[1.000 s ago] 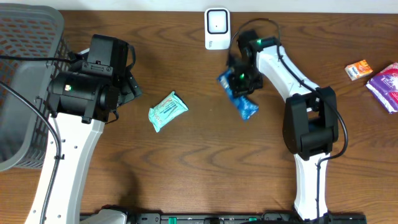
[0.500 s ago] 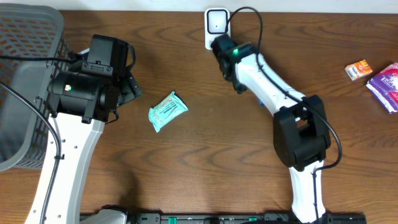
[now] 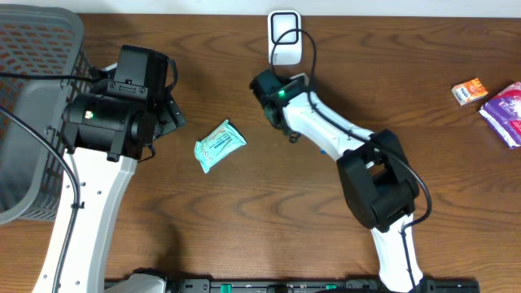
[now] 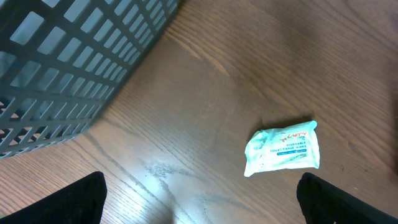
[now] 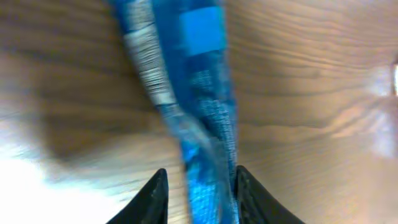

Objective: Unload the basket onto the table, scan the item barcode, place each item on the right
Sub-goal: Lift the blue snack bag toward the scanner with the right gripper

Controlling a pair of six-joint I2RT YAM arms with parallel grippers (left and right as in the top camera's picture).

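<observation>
**Right arm carries the blue packet past the scanner**

Overhead view, compared over the last second. The right arm has swung from right of centre leftward to below the scanner point(image 3: 284, 37). The right hand point(image 3: 273, 91) now sits just below and to the left of it. 1 second ago the blue packet showed beneath that hand. From above it is now covered by the wrist, so the pass in front of the scanner appears to be under way or just made. Nothing shows whether a read occurred.

Right wrist view. The blue packet point(image 5: 205, 106) runs lengthwise between the 2 fingers of the right hand point(image 5: 200, 199), above the bench point(image 3: 244, 228), where it casts a shadow. Despite the motion blur, the fingers can be seen to grip it.

Left wrist view. The left hand point(image 4: 199, 208) is spread wide and empty and has not moved. It hovers near the basket point(image 4: 74, 56), with a teal pack point(image 4: 283, 147) lying ahead of it.

Hard to make out:
- No barcode is legible on the packet.
- The packet's near end runs out of frame.
- A cable crosses the scanner's face.
</observation>
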